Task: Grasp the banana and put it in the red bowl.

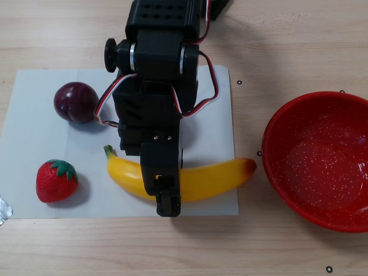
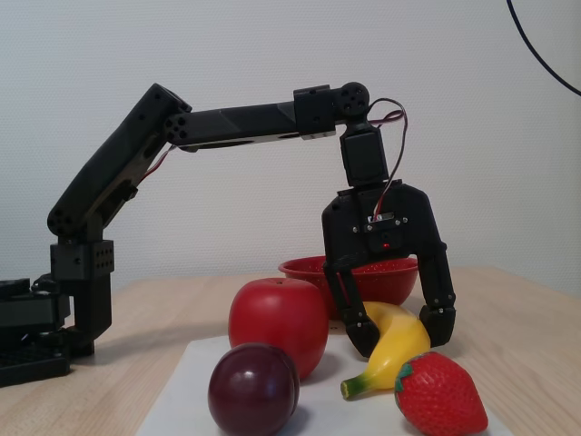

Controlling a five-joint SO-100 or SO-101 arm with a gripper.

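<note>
Your arm reaches out from its base at left in the fixed view & drops the gripper straight down over the banana. The fingers stand apart, one on each side of the fruit, tips down at its level w/ the banana's mid-section between them; can't tell if either pad is touching the skin. Banana lies flat on the white sheet, not lifted.

In the other view, looking down, the gripper body covers the banana's middle. Green stem tip pts upper left, reddish-orange end pts right & just passes the sheet's right edge. One finger shows at the banana's lower side, tip near the sheet's bottom edge.

Red bowl sits on the wooden surface to the right of the sheet in that view, near the banana's orange end but apart from it. White speckles inside; nothing in it. In the fixed view the bowl is behind the gripper, partly hidden.

Other fruit on the sheet: dark plum upper left, strawberry lower left, both apart from the banana. Fixed view adds a red apple behind the plum, w/ the strawberry up front just beside the stem end.
</note>
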